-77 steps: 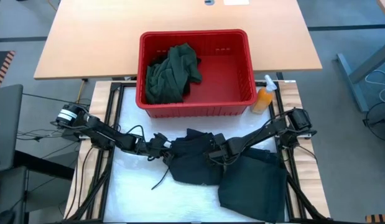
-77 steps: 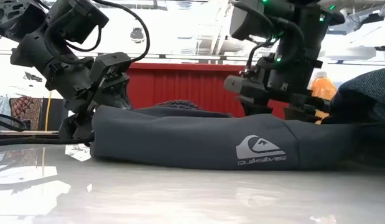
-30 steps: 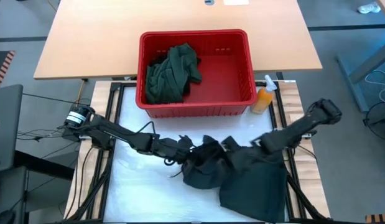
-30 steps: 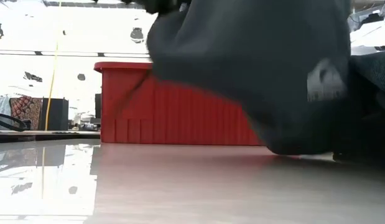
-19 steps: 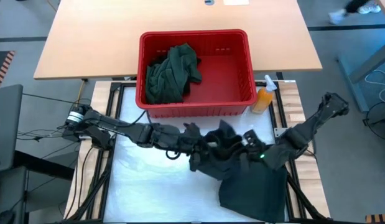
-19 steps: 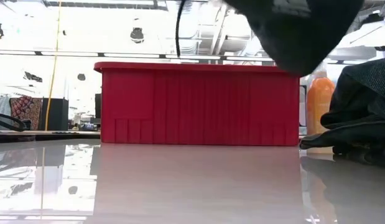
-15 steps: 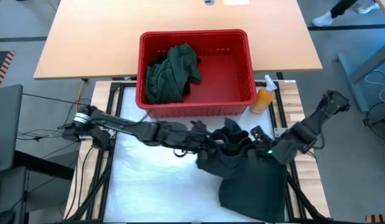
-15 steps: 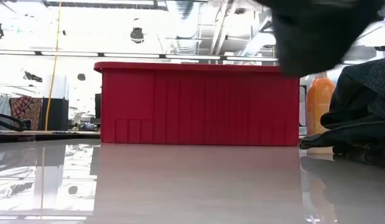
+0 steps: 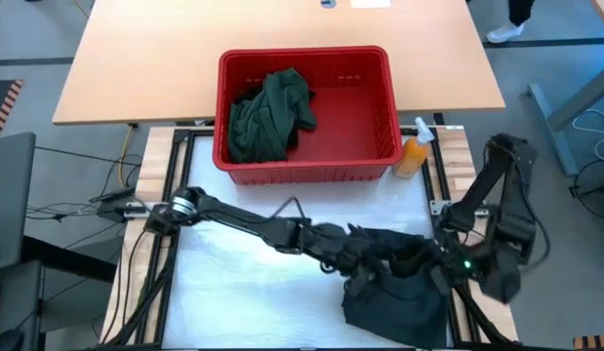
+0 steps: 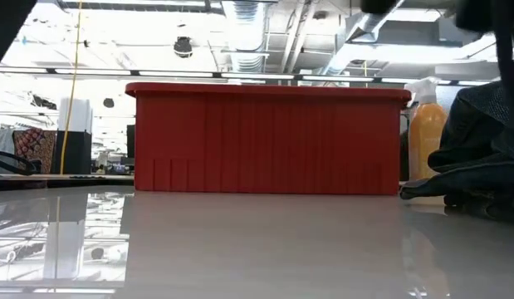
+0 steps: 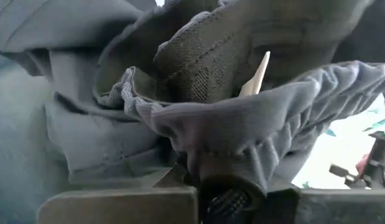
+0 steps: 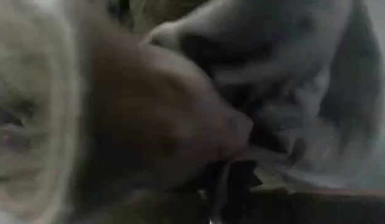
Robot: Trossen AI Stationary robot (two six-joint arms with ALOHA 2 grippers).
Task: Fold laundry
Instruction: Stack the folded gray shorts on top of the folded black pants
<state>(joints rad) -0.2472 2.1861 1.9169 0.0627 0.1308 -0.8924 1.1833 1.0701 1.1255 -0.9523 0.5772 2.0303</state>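
Since earlier: both my arms have carried the dark garment across to the right side of the worktop; half a second ago it hung nearer the middle, just in front of the basket.
High view, left claw: my left claw [image 9: 352,255] is stretched far across the white worktop [image 9: 233,292] and is pinched shut on the edge of the soft dark grey garment [image 9: 394,255].
High view, right claw: my right claw [image 9: 440,261] sits at the garment's right edge, closed on the same cloth, with its arm folded back over the worktop's right rim.
High view, pile: the held garment lies bunched on top of a second dark garment [image 9: 394,304] at the front right of the worktop.
High view, basket: the red ribbed plastic basket [image 9: 370,127] stands at the back of the worktop with a crumpled dark green garment [image 9: 267,115] in its left half; the orange spray bottle with white nozzle [image 9: 414,151] is just beside its right front corner.
Low view: basket [image 10: 265,137] in the middle, bottle [image 10: 426,137] to its right, dark cloth [image 10: 481,166] heaped at the right edge.
Left wrist view: gathered grey fabric with a ruffled hem [image 11: 242,124] is clamped tight in my fingers; a pale tag [image 11: 257,73] sticks up behind it.
Right wrist view: blurred dark folds [image 12: 292,81] fill the frame; the grip itself cannot be made out here.
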